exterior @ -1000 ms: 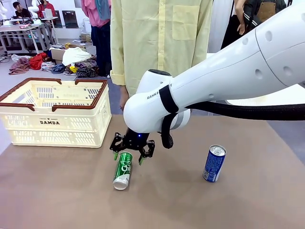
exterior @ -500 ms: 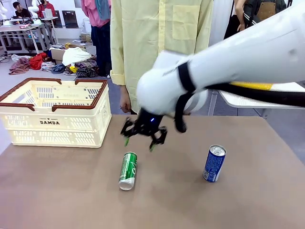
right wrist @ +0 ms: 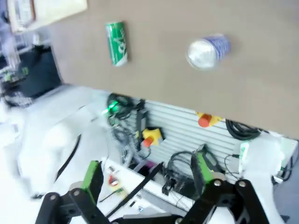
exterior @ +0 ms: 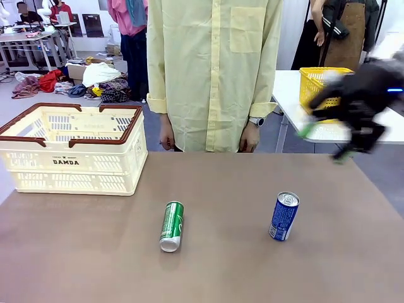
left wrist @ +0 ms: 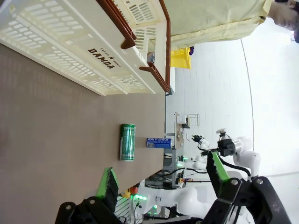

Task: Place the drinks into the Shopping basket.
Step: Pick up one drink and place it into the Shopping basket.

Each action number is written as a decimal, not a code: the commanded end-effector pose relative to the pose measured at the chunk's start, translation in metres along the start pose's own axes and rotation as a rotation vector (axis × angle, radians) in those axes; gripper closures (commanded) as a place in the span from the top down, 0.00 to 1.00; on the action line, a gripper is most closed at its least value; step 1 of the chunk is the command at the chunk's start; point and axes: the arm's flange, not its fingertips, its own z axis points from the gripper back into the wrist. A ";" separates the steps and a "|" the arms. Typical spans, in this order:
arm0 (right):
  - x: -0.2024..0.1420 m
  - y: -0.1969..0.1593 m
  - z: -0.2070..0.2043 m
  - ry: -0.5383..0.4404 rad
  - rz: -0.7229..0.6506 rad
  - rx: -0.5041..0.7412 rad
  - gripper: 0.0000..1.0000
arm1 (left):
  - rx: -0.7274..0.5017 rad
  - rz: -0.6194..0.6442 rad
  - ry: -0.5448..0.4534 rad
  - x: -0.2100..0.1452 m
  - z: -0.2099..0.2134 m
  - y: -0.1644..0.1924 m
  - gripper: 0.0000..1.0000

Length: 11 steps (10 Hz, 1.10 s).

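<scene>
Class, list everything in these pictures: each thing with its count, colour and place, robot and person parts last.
table: one, brown, across the foreground
green can: one, green, lying on its side mid-table
blue can: one, blue, standing right of the green can
Shopping basket: one, cream with brown rim, table's far left
yellow mesh basket: one, yellow, beyond the table, right
person: one, yellow shirt, far edge
left gripper: one, black with green pads, open, facing the cans
right gripper: one, black, blurred, open, far right
</scene>
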 end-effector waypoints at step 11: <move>-0.050 -0.276 0.041 -0.035 -0.130 0.777 1.00 | -0.001 -0.018 0.013 -0.002 0.003 0.001 1.00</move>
